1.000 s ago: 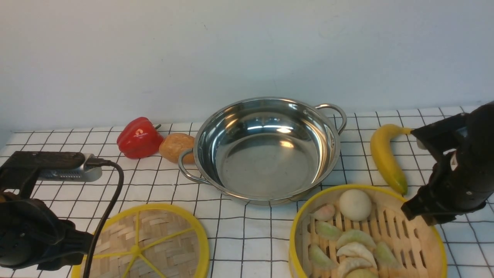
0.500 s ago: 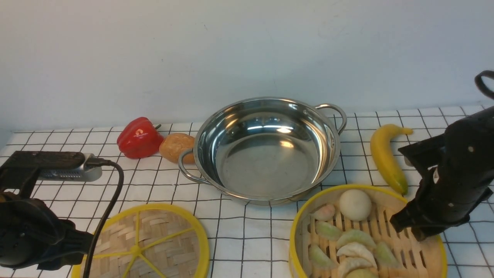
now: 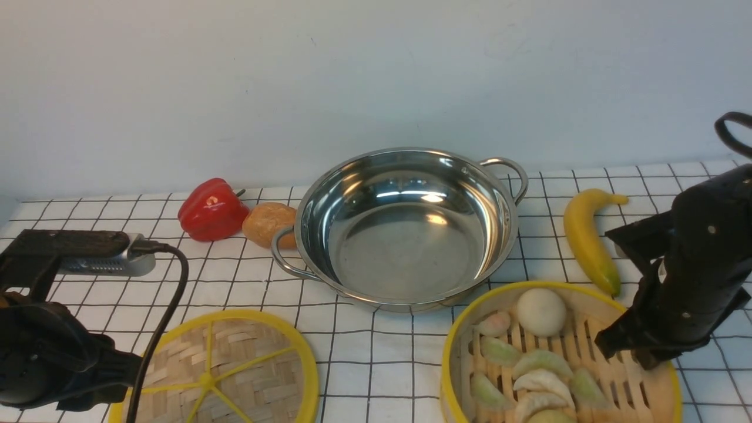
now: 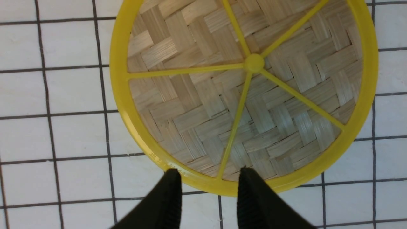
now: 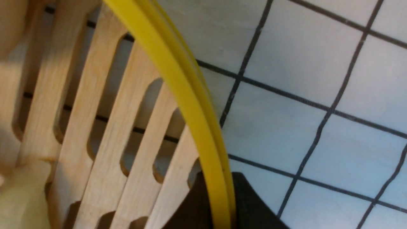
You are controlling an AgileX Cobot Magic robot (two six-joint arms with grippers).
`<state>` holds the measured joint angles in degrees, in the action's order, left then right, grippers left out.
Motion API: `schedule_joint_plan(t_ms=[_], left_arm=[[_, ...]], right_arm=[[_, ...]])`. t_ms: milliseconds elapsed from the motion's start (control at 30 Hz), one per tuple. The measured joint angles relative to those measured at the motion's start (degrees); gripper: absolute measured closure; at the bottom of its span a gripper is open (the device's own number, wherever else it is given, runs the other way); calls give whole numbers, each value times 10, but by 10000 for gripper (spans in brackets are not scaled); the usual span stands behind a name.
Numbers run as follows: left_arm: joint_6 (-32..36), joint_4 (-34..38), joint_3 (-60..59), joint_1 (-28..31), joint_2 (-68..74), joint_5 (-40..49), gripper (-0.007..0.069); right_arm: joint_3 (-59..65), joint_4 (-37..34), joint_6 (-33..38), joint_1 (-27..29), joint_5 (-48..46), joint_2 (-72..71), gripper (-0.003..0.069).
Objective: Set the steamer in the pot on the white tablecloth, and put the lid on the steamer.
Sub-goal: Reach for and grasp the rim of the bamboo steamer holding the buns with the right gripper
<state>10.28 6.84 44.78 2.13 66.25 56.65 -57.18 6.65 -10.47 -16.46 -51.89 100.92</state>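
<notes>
At the front right of the white tablecloth (image 3: 376, 364), the right gripper (image 5: 219, 197) pinches the yellow rim of the steamer (image 3: 587, 302). One finger is inside the slatted basket and one outside, with the wall running between them. The pot (image 3: 405, 247) sits empty just behind the steamer and toward the centre. Across the cloth, the left gripper (image 4: 209, 170) hangs with its fingers partly open over the near edge of the lid (image 3: 235, 376), which lies flat, well apart from the steamer. The front view cuts off the near edges of both steamer and lid and hides the right fingertips. How firm the hold is cannot be told.
</notes>
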Motion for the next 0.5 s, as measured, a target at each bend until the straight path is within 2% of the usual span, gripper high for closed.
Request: schedule_joint_plan(t_ms=[267, 500], left_arm=[[0, 0, 0, 0, 0, 0, 382], [0, 0, 0, 0, 0, 0, 382]], right_arm=[[0, 18, 1, 12, -32, -4, 599], [0, 17, 19, 73, -81, -43, 602]])
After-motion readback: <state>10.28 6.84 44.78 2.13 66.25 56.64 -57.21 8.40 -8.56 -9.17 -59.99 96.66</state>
